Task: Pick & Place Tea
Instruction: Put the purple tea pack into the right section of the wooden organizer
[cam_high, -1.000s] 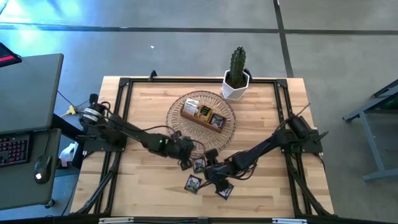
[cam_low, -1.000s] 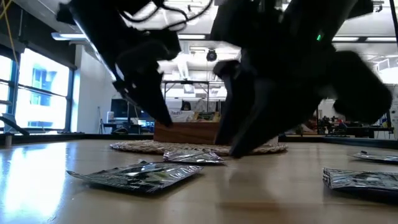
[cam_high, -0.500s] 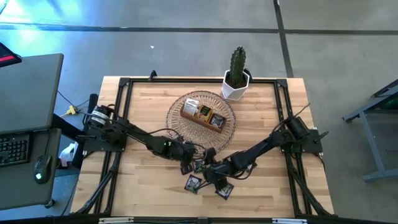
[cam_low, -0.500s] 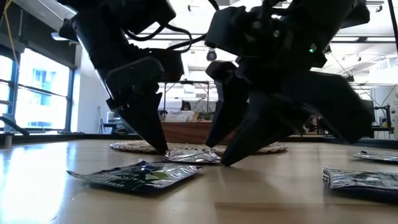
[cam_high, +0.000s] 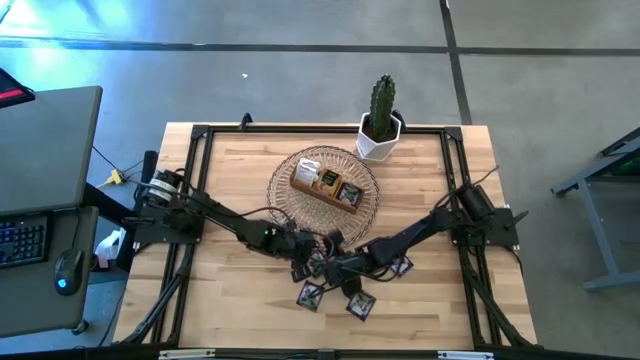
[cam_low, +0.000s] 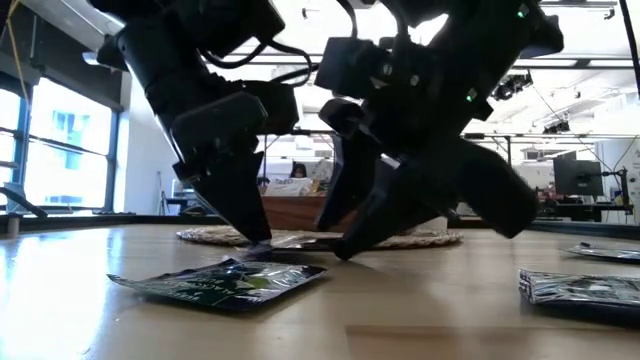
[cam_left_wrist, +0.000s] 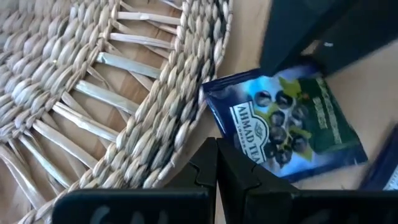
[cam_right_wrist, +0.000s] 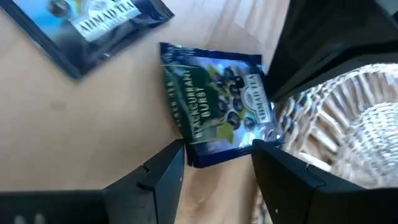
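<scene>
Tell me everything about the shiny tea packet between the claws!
The tea packet is a small, flat, shiny square with dark berries, green leaves and white lettering printed on it. It lies flat on the wooden table, right beside the wicker basket's rim. The right claw is open on either side of one edge; the left claw is shut beside it.

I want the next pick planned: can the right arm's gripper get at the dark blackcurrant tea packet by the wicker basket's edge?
Probably yes: the right gripper is open, straddling the dark blackcurrant tea packet; the shut left gripper crowds beside it, by the round wicker basket.
</scene>
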